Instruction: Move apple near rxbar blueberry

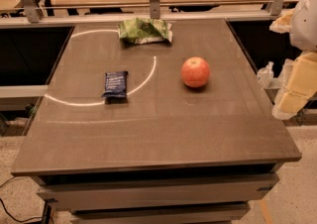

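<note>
Brown table filled most of the view. Robot arm sat at the right edge, off the table's right side. Its gripper hung at the arm's low end, well apart from everything on top; wide or narrow, couldn't tell. 1 green-white chip bag lay at the far edge, approx ctr. Apple stood right of ctr, untouched. Blue snack bar lay flat left of ctr, well apart from the apple.
</note>
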Controlling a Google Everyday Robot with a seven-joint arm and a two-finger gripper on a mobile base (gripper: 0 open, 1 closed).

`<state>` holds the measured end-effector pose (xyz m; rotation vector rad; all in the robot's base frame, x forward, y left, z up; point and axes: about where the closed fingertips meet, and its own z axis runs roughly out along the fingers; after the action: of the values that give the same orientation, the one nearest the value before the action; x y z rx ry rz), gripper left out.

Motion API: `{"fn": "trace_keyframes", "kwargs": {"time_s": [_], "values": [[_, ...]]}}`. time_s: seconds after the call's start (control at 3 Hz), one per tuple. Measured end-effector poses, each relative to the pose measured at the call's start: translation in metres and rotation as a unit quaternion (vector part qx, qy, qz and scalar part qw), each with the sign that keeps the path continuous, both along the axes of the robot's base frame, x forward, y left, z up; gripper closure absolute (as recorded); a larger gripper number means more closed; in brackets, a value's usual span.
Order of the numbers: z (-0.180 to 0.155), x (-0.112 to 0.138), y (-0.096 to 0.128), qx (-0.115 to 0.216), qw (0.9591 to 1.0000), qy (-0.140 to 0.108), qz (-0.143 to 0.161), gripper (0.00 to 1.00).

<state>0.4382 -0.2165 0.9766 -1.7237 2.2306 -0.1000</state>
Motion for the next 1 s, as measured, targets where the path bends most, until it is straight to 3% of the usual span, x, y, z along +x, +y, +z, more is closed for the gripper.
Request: {"fn": "trace_keyframes", "kwargs": {"time_s": [0.67, 1.0], "values": [[0.004, 0.005, 0.002, 0.011, 0.9999, -0.010, -0.001, 0.00], [0.007, 0.027, 0.007, 0.058, 0.9978, -0.031, 0.003, 0.00]]}}
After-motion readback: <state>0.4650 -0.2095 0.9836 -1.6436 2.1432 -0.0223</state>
